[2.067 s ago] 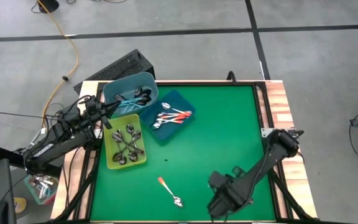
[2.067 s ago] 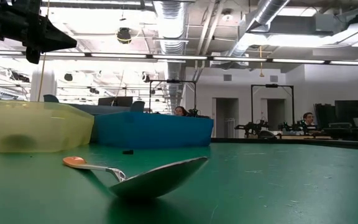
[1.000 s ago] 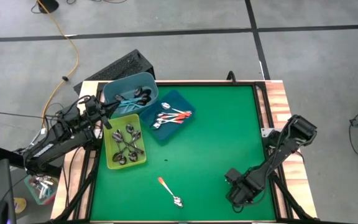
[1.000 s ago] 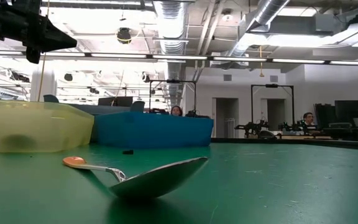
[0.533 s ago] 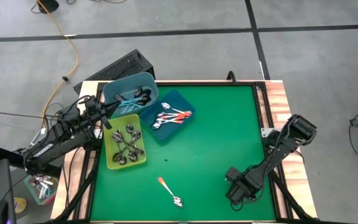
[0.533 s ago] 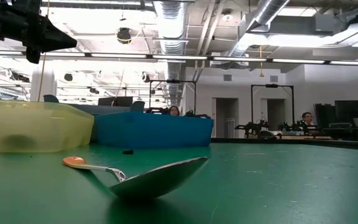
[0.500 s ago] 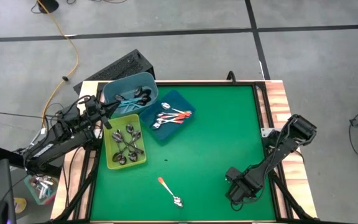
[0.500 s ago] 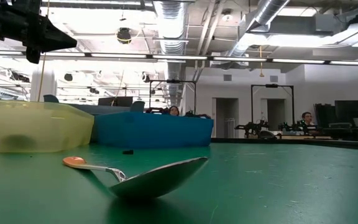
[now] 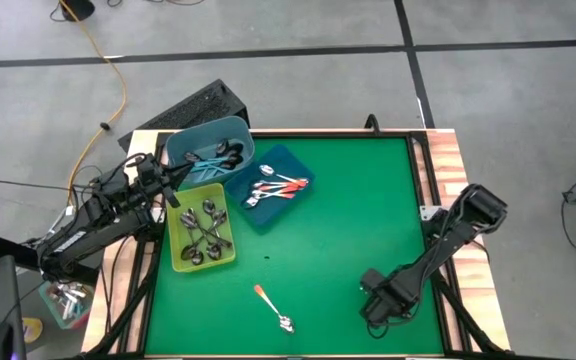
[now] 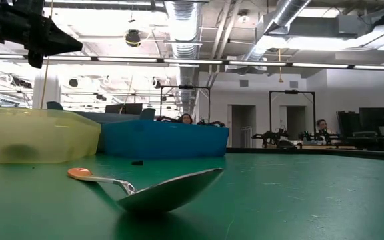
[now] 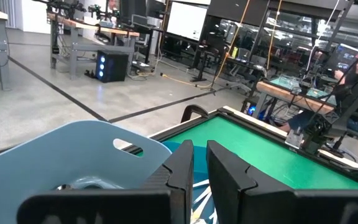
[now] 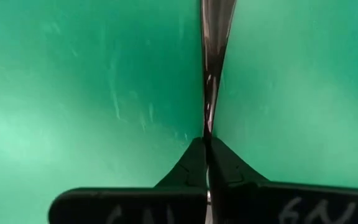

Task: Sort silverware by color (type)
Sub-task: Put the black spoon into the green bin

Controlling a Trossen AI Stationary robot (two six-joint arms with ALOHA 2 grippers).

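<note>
I reckon the dark-handled spoon [image 12: 211, 56], clamped by my right gripper [image 9: 376, 305] near the table's [image 9: 348, 220] front edge, is light, stiff, slippery; left gripper's [image 11: 199, 163] jaws nearly together.

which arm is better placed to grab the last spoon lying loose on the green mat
Right, probably. The right gripper sits low over the mat on the orange-handled spoon's right side, while the left gripper hangs over the light blue bin at the far corner.

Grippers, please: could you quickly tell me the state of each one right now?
Left gripper: nearly shut, holding nothing, above the light blue bin.
Right gripper: shut on a dark-handled spoon, low over the green mat.
</note>
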